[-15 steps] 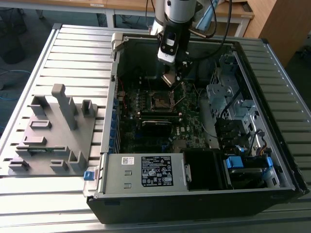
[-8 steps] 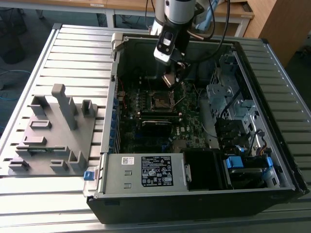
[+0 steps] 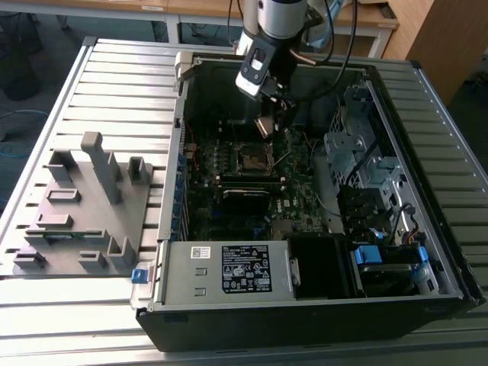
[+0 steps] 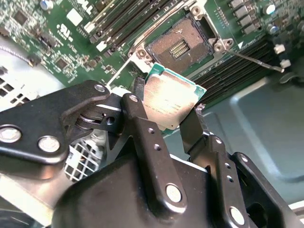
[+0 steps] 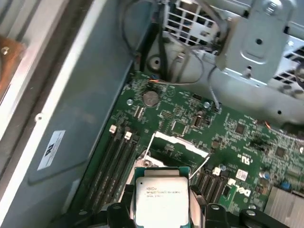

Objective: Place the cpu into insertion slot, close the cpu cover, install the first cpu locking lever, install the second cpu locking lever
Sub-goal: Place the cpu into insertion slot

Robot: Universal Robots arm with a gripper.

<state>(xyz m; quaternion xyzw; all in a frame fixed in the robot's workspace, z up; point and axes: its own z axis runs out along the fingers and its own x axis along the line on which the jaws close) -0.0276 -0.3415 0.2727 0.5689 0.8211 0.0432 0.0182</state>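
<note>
One slatted table (image 3: 114, 84); cpu (image 4: 172, 102) between jaws

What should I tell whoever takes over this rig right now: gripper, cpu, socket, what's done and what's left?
The gripper is shut on the cpu, held above the motherboard near the insertion slot.
The insertion slot is empty, pin face exposed.
The cpu cover appears raised open; one locking lever is swung free.
Done: cpu picked up.
Left: seating the cpu, closing the cover, both levers.
</note>
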